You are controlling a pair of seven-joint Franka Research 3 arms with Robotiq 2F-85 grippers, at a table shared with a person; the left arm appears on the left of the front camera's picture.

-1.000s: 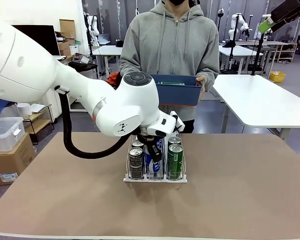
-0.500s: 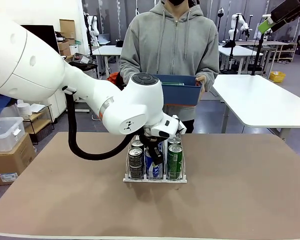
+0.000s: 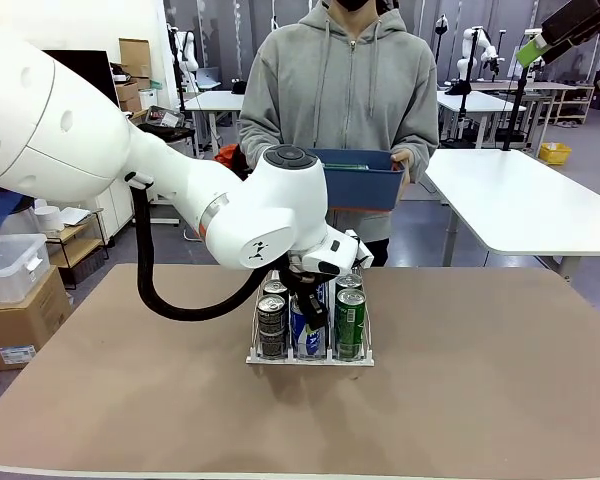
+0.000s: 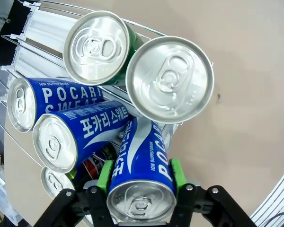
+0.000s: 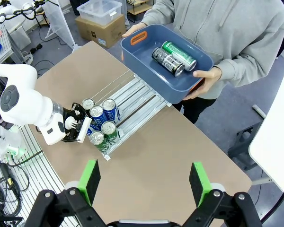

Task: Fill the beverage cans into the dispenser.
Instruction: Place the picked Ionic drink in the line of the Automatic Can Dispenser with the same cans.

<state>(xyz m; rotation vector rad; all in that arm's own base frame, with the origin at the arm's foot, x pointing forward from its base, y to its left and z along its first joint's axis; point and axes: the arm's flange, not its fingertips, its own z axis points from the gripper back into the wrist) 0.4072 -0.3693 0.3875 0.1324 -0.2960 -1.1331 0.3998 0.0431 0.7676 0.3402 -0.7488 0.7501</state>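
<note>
The dispenser (image 3: 310,357), a clear three-lane rack on a white base, stands mid-table with several beverage cans upright in it. At its front are a dark grey can (image 3: 271,325), a blue can (image 3: 306,338) and a green can (image 3: 350,322). My left gripper (image 3: 308,305) reaches down into the middle lane. In the left wrist view its green pads (image 4: 105,176) press both sides of the front blue can (image 4: 142,161), so the left gripper (image 4: 141,176) is shut on it. Two more blue cans (image 4: 80,135) stand behind it and two green cans (image 4: 169,79) beside it. My right gripper (image 5: 146,182) hangs open high above the table.
Across the table a person holds a blue tub (image 5: 146,61) with a dark can (image 5: 166,61) and a green can (image 5: 179,55) lying in it. The tub (image 3: 355,185) hovers behind the dispenser's (image 5: 137,99) far end. Bare brown tabletop (image 3: 480,380) surrounds the rack.
The left arm's elbow has swung slightly to the right and up. Its gripper has stayed on the blue can in the middle lane. The right arm has not moved.
</note>
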